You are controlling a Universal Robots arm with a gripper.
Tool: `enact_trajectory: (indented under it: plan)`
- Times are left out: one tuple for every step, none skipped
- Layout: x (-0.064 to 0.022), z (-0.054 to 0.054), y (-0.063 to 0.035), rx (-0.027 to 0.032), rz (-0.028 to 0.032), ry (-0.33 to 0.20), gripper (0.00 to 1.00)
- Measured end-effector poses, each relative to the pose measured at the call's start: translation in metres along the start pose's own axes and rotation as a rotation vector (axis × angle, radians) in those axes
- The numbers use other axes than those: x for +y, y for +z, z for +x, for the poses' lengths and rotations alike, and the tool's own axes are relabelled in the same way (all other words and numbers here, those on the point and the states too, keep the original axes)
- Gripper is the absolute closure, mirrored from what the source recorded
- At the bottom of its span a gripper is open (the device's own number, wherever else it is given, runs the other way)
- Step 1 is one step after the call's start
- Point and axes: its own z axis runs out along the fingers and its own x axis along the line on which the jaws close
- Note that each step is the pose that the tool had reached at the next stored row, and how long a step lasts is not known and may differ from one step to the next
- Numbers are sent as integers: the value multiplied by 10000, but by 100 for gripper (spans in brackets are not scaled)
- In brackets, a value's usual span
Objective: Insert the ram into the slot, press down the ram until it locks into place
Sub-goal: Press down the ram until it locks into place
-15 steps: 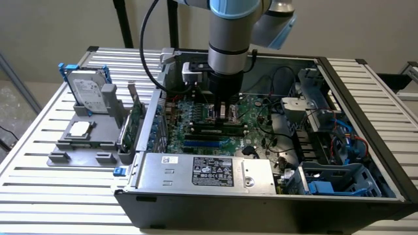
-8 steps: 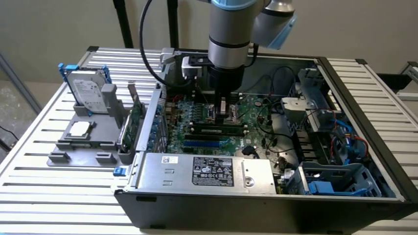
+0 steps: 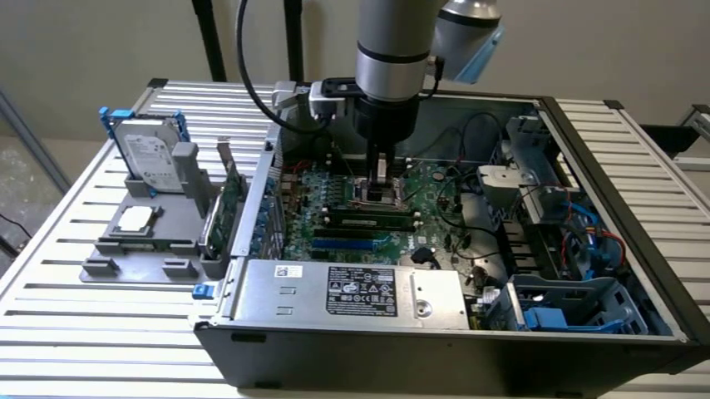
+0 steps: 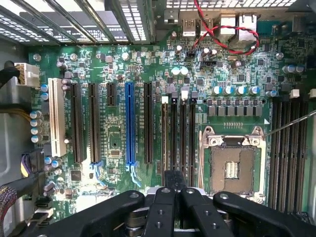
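Pictured an open computer case (image 3: 444,357) with a green motherboard (image 4: 113,64) inside. Reached down into it with the gripper (image 3: 383,176), fingers pressed together and clamped on nothing visible. Hovered just over the silver processor socket (image 4: 232,168) and the parallel black sockets (image 4: 182,133) beside it. Showed the ram (image 3: 372,218) lying along the slot (image 3: 324,223) near the fingertips; could not tell whether latched.

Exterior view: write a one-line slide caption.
Shut gripper lowered over green motherboard inside open black computer case.
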Motion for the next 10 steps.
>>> enact_trajectory:
  plan:
    - [0,0,0,-1,0,0,89]
    - [0,0,0,-1,0,0,89]
    - [0,0,0,-1,0,0,89]
    - [0,0,0,0,0,0,89]
    - [0,0,0,0,0,1,89]
    - [0,0,0,0,0,0,89]
    - [0,0,0,0,0,0,89]
    - [0,0,0,0,0,0,89]
    - [0,0,0,0,0,0,89]
    - [0,0,0,0,0,0,89]
